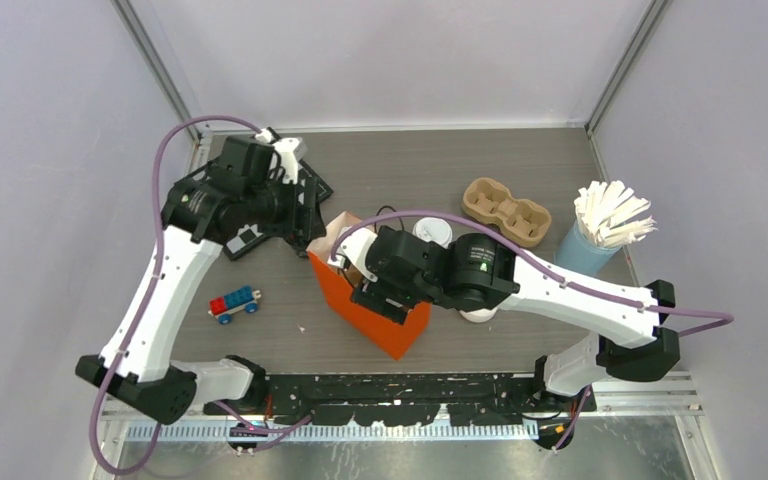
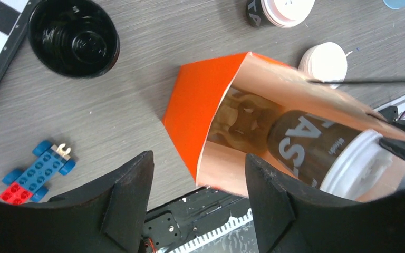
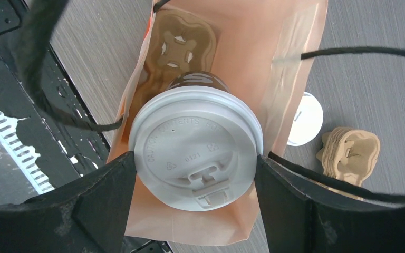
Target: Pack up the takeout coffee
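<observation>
The takeout coffee [image 3: 190, 126] is a dark cup [image 2: 306, 142] with a white sip lid. It hangs tilted inside the mouth of the orange bag [image 1: 385, 325]. My right gripper [image 3: 196, 158] is shut on it, one finger pressing each side of the lid. A brown cardboard cup carrier [image 3: 182, 45] lies at the bottom of the bag under the cup. My left gripper [image 2: 198, 158] is open beside the bag's left corner [image 2: 200, 100], with nothing between its fingers. In the top view the right arm hides the cup.
A second lidded cup [image 1: 432, 232] and a loose white disc [image 2: 324, 62] sit past the bag. A black lidless cup [image 2: 74, 37] and a toy brick car [image 1: 234, 303] are on the left. A cardboard carrier [image 1: 506, 210] and a blue cup of stirrers [image 1: 600, 235] stand at the right.
</observation>
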Controlling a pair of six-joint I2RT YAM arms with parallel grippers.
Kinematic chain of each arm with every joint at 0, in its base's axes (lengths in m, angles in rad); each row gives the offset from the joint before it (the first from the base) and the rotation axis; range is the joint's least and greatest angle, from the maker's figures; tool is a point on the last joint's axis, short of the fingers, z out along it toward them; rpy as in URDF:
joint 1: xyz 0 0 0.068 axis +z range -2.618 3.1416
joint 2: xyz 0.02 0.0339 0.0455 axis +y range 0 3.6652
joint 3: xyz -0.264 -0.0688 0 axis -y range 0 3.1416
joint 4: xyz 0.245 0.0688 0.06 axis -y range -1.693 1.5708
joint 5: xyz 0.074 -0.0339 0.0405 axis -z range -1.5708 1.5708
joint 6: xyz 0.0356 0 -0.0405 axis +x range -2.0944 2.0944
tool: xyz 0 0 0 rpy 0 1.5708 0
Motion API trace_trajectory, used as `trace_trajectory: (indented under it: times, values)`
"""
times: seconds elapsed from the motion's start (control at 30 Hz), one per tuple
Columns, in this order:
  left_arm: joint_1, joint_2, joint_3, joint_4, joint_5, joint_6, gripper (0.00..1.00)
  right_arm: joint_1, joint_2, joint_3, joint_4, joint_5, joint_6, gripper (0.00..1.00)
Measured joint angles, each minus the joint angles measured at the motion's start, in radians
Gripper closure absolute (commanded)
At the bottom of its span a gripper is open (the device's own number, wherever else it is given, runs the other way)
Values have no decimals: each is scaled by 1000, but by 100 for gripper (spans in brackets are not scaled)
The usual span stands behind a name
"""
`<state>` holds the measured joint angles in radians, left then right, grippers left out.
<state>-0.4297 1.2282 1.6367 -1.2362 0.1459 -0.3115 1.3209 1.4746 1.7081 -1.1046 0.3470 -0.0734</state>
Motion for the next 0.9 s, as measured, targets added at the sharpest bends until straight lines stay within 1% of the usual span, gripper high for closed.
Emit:
trace_trajectory:
  times: [0.13,0.23,0.3,0.4,0.43,0.6,0.7,0.8,0.9]
  values:
    - [0,74,-11,42,23,15,43,0,-28,-26,5,-2,0,26]
    - [0,106,-33,61,23,29,54,0,-46,-43,9,-2,-2,26]
    - [0,122,-37,74,31,33,68,0,-55,-52,12,-2,-2,26]
    - [0,141,-37,100,56,34,98,0,-64,-65,19,0,-3,26]
    - [0,143,-37,105,65,32,100,0,-67,-68,21,0,-5,26]
    - [0,128,-55,164,117,31,100,0,-71,-69,35,32,-13,25]
    - [0,48,-153,267,135,13,100,0,-70,-65,39,53,-24,25]
    - [0,-66,-272,372,145,-20,100,0,-65,-45,44,64,-27,26]
    - [0,-141,-338,452,156,-42,100,-4,-65,-36,64,71,-31,26]
